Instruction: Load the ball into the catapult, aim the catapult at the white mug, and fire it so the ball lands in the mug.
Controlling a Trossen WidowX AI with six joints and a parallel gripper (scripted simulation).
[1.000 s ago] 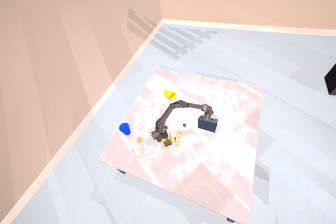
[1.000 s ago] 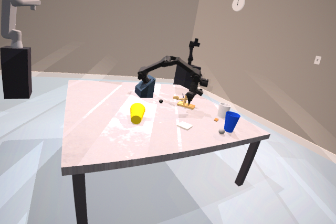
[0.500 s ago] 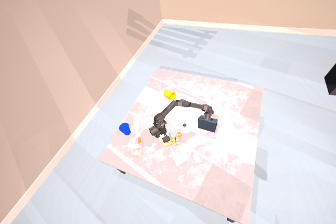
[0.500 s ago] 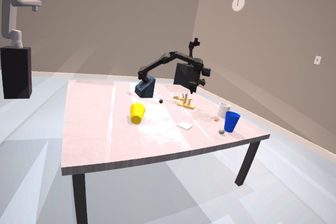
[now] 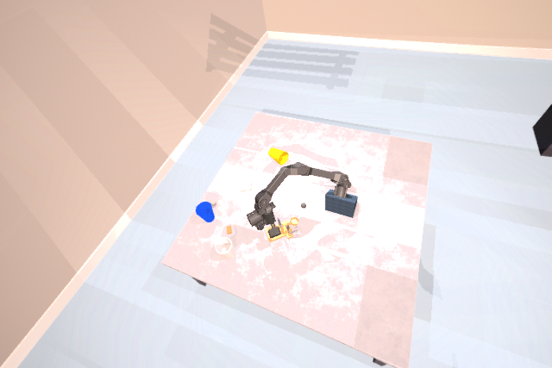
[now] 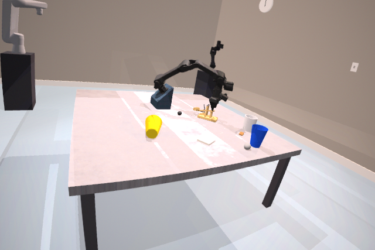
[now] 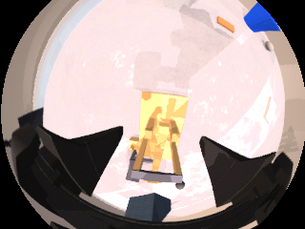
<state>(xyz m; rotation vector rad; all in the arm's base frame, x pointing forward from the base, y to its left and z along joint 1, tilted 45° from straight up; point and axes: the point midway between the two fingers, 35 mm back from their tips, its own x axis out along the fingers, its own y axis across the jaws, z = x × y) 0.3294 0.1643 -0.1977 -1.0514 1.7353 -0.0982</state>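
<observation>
The yellow-orange catapult (image 5: 285,231) (image 6: 207,117) (image 7: 164,107) stands on the table, its base end toward the white mug (image 5: 223,246) (image 6: 250,123). The mug is upright. My gripper (image 5: 273,225) (image 6: 212,109) (image 7: 162,133) is open and empty, just above the catapult, with a finger on each side of it in the wrist view. A dark ball (image 5: 304,205) (image 6: 179,112) lies on the table between the catapult and the arm's base. A light grey ball (image 5: 214,203) (image 6: 246,146) (image 7: 269,46) lies beside the blue cup. No ball can be made out in the catapult's cup (image 5: 294,221) (image 6: 196,109).
The blue cup (image 5: 205,211) (image 6: 258,136) (image 7: 261,18) stands near the table's edge. A small orange block (image 5: 228,229) (image 6: 241,133) (image 7: 226,24) lies near the mug. A yellow cup (image 5: 279,156) (image 6: 153,126) lies on its side. A flat white piece (image 6: 206,140) lies on the table.
</observation>
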